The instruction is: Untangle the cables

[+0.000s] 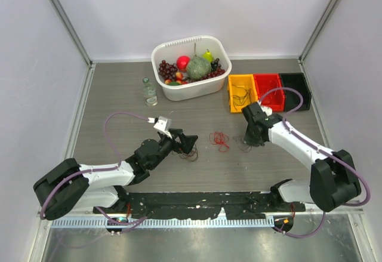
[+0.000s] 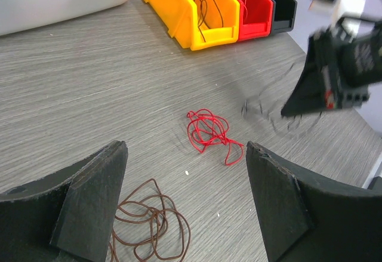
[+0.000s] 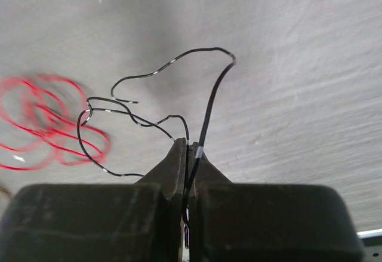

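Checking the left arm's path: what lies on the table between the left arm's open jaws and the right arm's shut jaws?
A loose tangle of thin red wire, touching neither; the top view shows it best.

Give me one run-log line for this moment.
left pincer: open, near brown cable | right pincer: shut on black cable | red cable: loose on table

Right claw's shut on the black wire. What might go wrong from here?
The right claw pinches the thin black wire only at its tips, so it may slip on lifting. Its loops lie close to the tangled thin red wire, which might snag and drag along.
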Controlling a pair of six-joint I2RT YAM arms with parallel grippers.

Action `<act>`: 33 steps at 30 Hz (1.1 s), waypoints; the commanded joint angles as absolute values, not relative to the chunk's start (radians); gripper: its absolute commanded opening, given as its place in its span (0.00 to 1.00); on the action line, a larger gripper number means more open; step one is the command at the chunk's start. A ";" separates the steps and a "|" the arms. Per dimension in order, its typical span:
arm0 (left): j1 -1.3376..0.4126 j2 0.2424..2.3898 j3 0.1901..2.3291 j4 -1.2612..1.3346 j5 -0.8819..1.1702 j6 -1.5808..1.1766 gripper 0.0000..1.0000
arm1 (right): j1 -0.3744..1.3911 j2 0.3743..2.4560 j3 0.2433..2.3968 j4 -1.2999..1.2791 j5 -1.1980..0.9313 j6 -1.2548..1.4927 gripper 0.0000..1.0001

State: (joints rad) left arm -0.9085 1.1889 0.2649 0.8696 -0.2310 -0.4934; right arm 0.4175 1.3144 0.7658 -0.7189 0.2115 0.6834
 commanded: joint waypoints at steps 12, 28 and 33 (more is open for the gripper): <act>-0.907 1.169 0.267 0.900 -0.241 -0.492 0.84 | 0.106 1.500 1.366 -0.686 0.725 0.476 0.01; -0.904 1.190 0.268 0.913 -0.239 -0.486 0.84 | -0.187 2.043 1.739 -0.521 0.528 0.328 0.01; -0.900 1.192 0.270 0.913 -0.238 -0.486 0.85 | -0.187 2.118 1.839 -0.594 0.486 0.324 0.06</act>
State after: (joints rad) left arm -0.9073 1.1866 0.2649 0.8703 -0.2314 -0.4934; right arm -0.1959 2.1117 1.7546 -0.5861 0.5304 0.3492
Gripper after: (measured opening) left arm 0.847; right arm 0.039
